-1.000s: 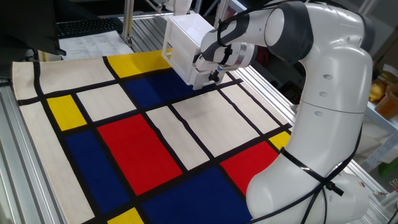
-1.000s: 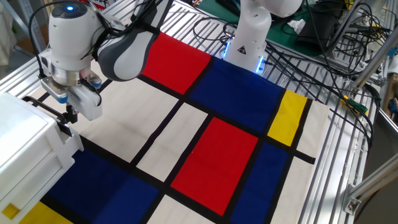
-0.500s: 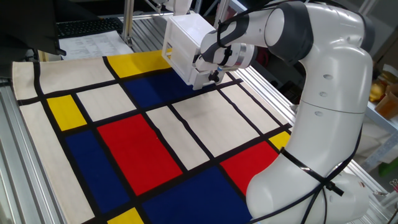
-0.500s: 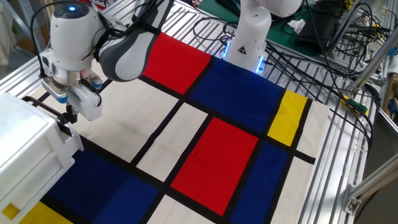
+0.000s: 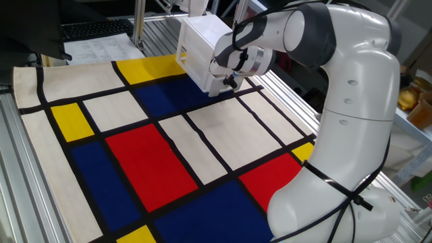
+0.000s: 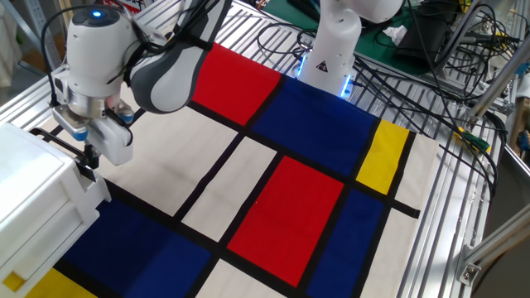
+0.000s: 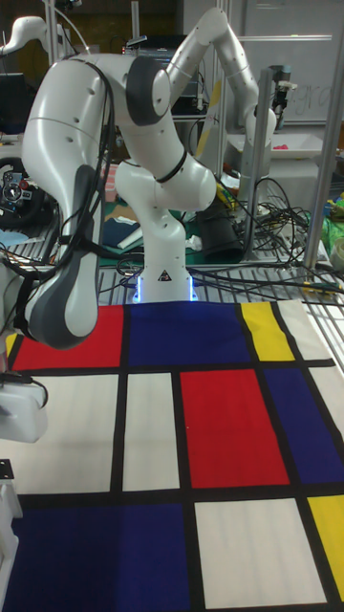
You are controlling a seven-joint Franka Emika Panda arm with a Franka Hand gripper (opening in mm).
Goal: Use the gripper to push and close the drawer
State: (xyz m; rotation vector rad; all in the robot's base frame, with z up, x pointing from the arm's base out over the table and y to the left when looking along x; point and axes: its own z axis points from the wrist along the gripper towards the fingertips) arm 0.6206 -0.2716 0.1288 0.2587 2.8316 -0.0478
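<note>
A small white cabinet (image 5: 199, 40) stands at the far edge of the mat, and its drawer (image 5: 217, 86) runs along the bottom, sticking out only slightly. My gripper (image 5: 230, 82) hangs at the drawer's front, dark fingers together and pointing down. In the other fixed view the gripper (image 6: 88, 164) touches the drawer (image 6: 93, 189) front from the right, at the cabinet (image 6: 29, 194) corner. The tall fixed view shows my arm curving down to the gripper (image 7: 6, 468) at the left edge, above a sliver of the cabinet (image 7: 6, 545). I cannot make out the knob.
A mat (image 5: 148, 162) of red, blue, yellow and cream rectangles covers the table. The arm's white base (image 6: 331, 50) stands at the mat's edge among black cables (image 6: 439, 66). A keyboard (image 5: 94, 28) and papers lie behind the mat, by the metal frame rails.
The gripper has edged a little towards the cabinet, against the drawer front. The cabinet has stayed put.
</note>
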